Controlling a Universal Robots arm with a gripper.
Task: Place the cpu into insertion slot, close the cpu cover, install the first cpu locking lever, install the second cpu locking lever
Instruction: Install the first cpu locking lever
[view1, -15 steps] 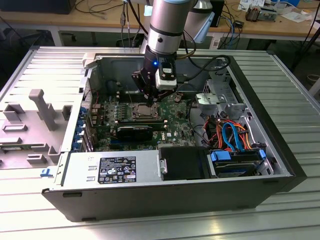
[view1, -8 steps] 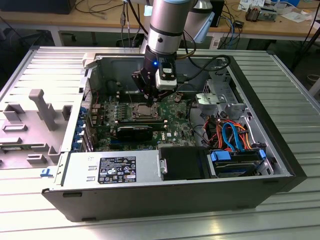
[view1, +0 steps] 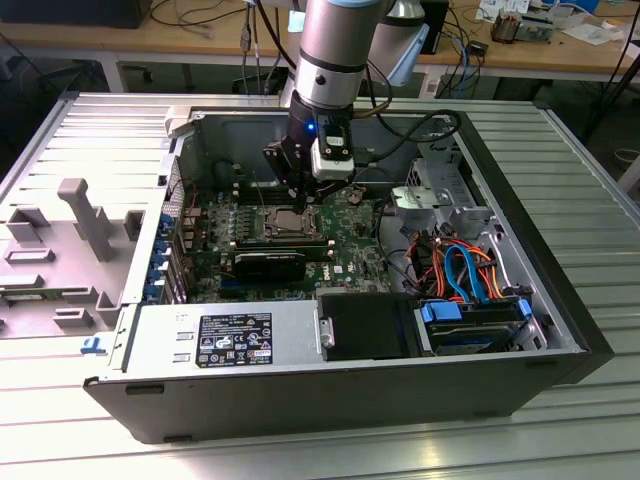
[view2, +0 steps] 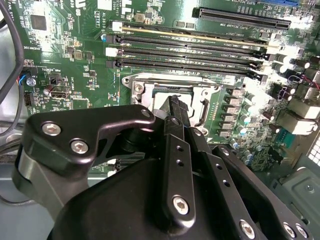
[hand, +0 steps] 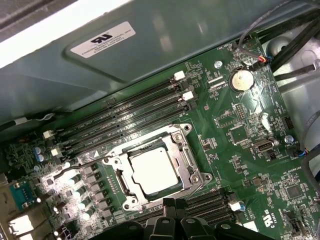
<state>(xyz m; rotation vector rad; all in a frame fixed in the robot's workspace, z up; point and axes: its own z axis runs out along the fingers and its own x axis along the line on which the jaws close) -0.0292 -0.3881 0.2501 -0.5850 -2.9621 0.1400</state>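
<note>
An open desktop computer case (view1: 560, 330) lies on its side on a ribbed metal table (view1: 300, 455), its green motherboard (hand: 250, 145) exposed. The arm's black gripper (view1: 303, 198) hangs directly over the insertion slot (hand: 195, 172). In the first wrist view the cpu (hand: 155, 170), silvery-grey and square, sits flat inside the slot, with the cpu cover (hand: 177, 136) lying down around it as a metal frame. A thin locking lever (hand: 80, 166) juts out beside the socket, raised and unlatched. The fingertips (hand: 170, 204) are pressed together, grasping nothing, just beside the socket's edge and apart from the cpu. Long black memory slots (view2: 185, 52) run alongside the socket.
</note>
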